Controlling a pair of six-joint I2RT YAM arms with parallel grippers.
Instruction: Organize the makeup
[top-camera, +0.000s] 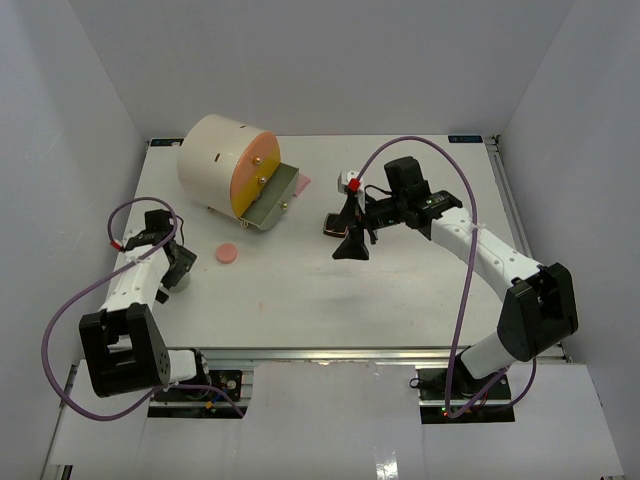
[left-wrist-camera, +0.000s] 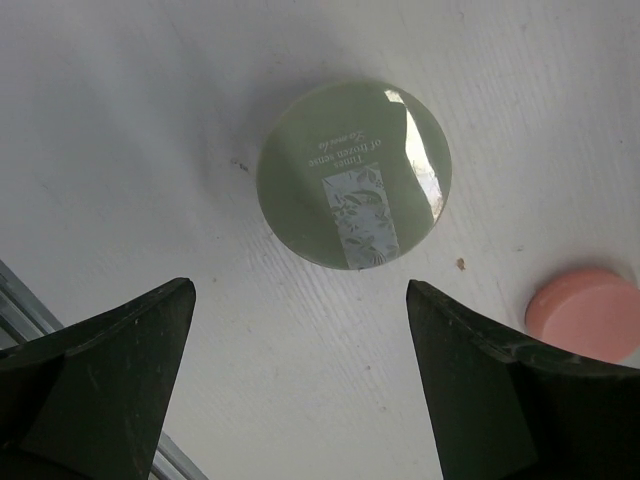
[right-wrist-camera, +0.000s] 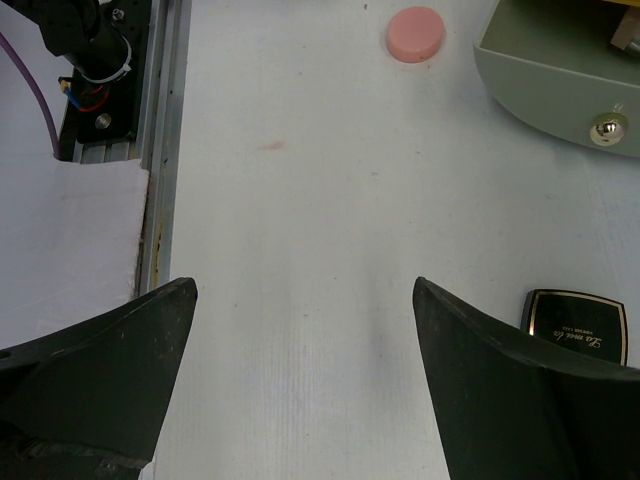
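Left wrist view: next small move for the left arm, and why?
Probably ease the left gripper forward and down over the round jar with the green printed lid. The gripper is open with only bare table between its fingers, and the jar sits just beyond the tips, slightly right of centre, apart from the pink round pad.

A round jar (left-wrist-camera: 355, 187) is sitting near the left edge of the worktop (top-camera: 400, 300), with a pad (top-camera: 227, 254) lying close by on its right. Behind the pad, toward the far-left corner, a cylinder (top-camera: 225, 160) is resting with one drawer (top-camera: 270, 203) hanging open toward the middle. A square compact (top-camera: 334, 226) is lying right of the drawer, near mid-worktop.
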